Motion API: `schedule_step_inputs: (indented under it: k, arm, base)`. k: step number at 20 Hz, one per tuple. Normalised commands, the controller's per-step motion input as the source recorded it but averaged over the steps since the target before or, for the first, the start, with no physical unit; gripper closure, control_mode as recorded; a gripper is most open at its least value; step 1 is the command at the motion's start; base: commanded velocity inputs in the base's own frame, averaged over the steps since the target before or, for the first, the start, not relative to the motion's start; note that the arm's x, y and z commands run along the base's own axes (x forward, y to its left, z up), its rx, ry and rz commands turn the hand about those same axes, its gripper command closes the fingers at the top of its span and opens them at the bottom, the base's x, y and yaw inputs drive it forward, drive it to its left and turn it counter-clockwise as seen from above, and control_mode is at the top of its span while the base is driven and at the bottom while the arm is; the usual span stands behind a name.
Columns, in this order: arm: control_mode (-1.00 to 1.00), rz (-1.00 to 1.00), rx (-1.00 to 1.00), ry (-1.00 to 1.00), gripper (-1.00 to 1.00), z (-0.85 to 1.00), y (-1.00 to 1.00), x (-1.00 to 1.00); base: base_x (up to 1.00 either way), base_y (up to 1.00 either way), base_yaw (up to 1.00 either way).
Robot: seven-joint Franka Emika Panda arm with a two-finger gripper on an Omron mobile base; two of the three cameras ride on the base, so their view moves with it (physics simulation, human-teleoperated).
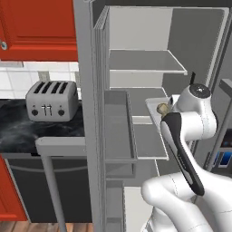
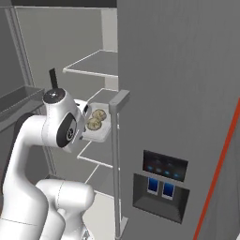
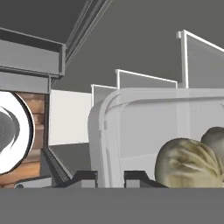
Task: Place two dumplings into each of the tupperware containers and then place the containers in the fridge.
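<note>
My hand (image 3: 109, 177) is clenched on the near rim of a tupperware container (image 2: 101, 133), holding it inside the open fridge (image 2: 178, 70) above a middle shelf (image 1: 149, 140). Two dumplings (image 2: 96, 119) lie in it, touching each other.

This is a home kitchen. An open fridge (image 1: 149, 59) fills the view from 12 to 3 o'clock in the left base view, its pale inner shelves (image 1: 145, 61) stacked one above another. At 9 o'clock a silver four-slot toaster (image 1: 51, 100) stands on a dark marbled counter (image 1: 18, 131), with white wall tiles (image 1: 13, 81) behind it and red cabinets (image 1: 36, 27) at 11 o'clock. In the right base view, the grey fridge door (image 2: 178, 93) carries a dispenser panel (image 2: 161, 190) at 5 o'clock.
</note>
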Motion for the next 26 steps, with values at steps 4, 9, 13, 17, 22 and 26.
schedule_step_inputs:
  k: [4,9,13,17,22,26]
  arm:
    - [1.00,0.00,0.00,0.00,1.00,0.00,0.00,0.00]
    - [1.00,0.00,0.00,0.00,1.00,0.00,0.00,0.00]
    - [-1.00,-0.03,0.00,-0.09,1.00,-0.23,0.00,0.87]
    - [-1.00,0.00,0.00,-0.08,1.00,-0.28,0.00,1.00]
    - [-1.00,0.00,0.03,-0.06,1.00,-0.27,-0.08,1.00]
    - [-1.00,0.00,0.05,-0.01,1.00,-0.11,-0.25,1.00]
  base:
    - [0.62,0.00,-0.04]
    - [0.57,0.00,-0.04]
    - [0.00,0.00,0.00]
    - [0.00,0.00,0.00]
    - [0.00,0.00,0.00]
    - [0.00,0.00,0.00]
